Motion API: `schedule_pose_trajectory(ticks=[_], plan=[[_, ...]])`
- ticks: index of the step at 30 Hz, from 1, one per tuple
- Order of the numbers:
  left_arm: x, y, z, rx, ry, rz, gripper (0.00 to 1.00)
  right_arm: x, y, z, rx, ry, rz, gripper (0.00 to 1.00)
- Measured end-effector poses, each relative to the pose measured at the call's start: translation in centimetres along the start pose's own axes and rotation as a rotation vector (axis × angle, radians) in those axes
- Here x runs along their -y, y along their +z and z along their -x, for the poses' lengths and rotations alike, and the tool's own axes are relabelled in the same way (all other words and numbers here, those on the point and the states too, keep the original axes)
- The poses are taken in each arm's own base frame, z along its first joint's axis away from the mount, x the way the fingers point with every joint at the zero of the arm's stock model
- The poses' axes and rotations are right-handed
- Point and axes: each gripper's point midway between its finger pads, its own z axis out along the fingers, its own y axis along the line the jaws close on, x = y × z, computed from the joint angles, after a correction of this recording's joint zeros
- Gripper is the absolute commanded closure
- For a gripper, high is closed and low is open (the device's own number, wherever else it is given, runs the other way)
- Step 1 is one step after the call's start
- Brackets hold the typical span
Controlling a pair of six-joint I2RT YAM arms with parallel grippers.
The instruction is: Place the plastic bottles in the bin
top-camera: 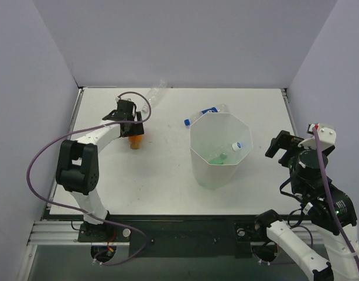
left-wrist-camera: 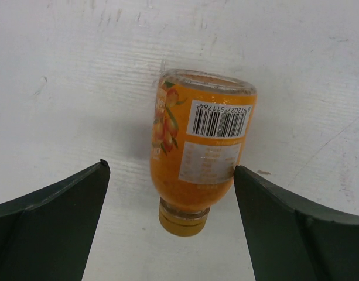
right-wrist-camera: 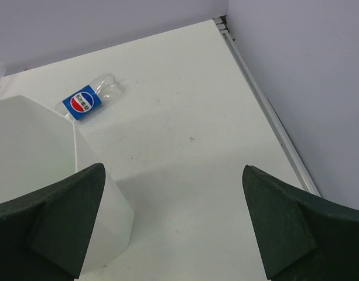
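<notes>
The orange bottle (left-wrist-camera: 199,152) lies on the table (top-camera: 167,170), cap toward me, between my left gripper's (left-wrist-camera: 170,168) spread jaws, set for a grasp. Its label shows fruit and a barcode. The Pepsi bottle (right-wrist-camera: 88,99) lies just behind the bin (top-camera: 214,172). My right gripper (right-wrist-camera: 173,222) idles, open.

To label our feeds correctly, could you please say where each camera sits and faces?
Top external: above, behind the robot, looking down on the table; left arm and right arm show.
Left wrist: on the left arm, looking down at the orange bottle inside the open left gripper.
Right wrist: on the right arm, facing the bin and blue-label bottle; open right gripper shows.
Shared: top and right wrist both show the bin.
</notes>
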Motion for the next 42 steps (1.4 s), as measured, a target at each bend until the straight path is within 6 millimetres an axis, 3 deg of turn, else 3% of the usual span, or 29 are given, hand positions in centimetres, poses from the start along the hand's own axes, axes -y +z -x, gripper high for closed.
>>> schedule_pose_trajectory(ticks=[1, 4, 5, 8, 13, 16, 17, 20, 22, 24, 26, 28, 30, 32, 34, 37, 39, 42], plan=[[0.2, 0.4, 0.1, -0.005, 0.006, -0.006, 0.0, 0.1, -0.1, 0.0, 0.001, 0.0, -0.004, 0.04], [1.2, 2.0, 0.0, -0.031, 0.029, -0.028, 0.17, 0.4, -0.2, -0.2, -0.004, 0.0, -0.012, 0.04], [1.3, 2.4, -0.2, -0.04, 0.029, -0.032, 0.28, 0.4, -0.2, -0.3, -0.007, 0.0, -0.012, 0.04], [2.0, 3.4, -0.7, -0.064, 0.036, -0.055, 0.49, 0.5, -0.3, -0.5, -0.014, 0.002, -0.014, 0.04], [3.3, 2.3, 0.2, -0.082, 0.059, -0.101, 0.67, 0.7, -0.6, -0.4, -0.008, 0.022, -0.013, 0.04], [4.7, 0.6, 1.3, -0.094, 0.082, -0.146, 0.95, 0.8, -0.7, -0.5, -0.007, 0.027, -0.013, 0.04], [5.4, -0.2, 1.8, -0.099, 0.085, -0.175, 0.96, 0.8, -0.7, -0.5, -0.008, 0.027, -0.014, 0.04], [8.2, -4.2, 4.8, -0.071, 0.075, -0.312, 0.97, 0.7, -0.7, -0.5, -0.009, 0.035, -0.014, 0.04], [10.6, -8.6, 7.7, 0.017, 0.07, -0.433, 0.98, 0.7, -0.7, -0.5, -0.009, 0.042, -0.014, 0.04], [13.4, -14.8, 10.3, 0.131, 0.094, -0.566, 1.0, 0.6, -0.6, -0.7, -0.013, 0.047, -0.015, 0.04], [17.1, -22.6, 11.9, 0.241, 0.153, -0.749, 1.0, 0.6, -0.5, -1.0, -0.02, 0.046, -0.017, 0.04], [20.7, -31.1, 12.3, 0.336, 0.229, -0.971, 1.0, 0.7, -0.5, -1.1, -0.022, 0.048, -0.018, 0.04], [23.1, -38.0, 11.0, 0.397, 0.3, -1.16, 1.0, 0.8, -0.7, -1.0, -0.016, 0.051, -0.016, 0.04], [24.4, -42.1, 9.0, 0.411, 0.355, -1.272, 1.0, 0.8, -0.8, -1.0, -0.012, 0.05, -0.013, 0.04], [25.9, -44.7, 6.3, 0.388, 0.415, -1.36, 1.0, 0.8, -1.0, -0.8, -0.009, 0.047, -0.008, 0.04], [28.1, -44.6, 3.7, 0.326, 0.468, -1.397, 1.0, 0.9, -1.0, -0.7, -0.007, 0.036, -0.008, 0.04], [29.6, -43.0, 2.0, 0.271, 0.495, -1.383, 1.0, 1.0, -1.0, -0.7, -0.006, 0.025, -0.012, 0.04], [31.5, -39.5, 0.1, 0.195, 0.519, -1.32, 0.89, 1.0, -1.1, -0.5, -0.002, 0.018, -0.009, 0.04]])
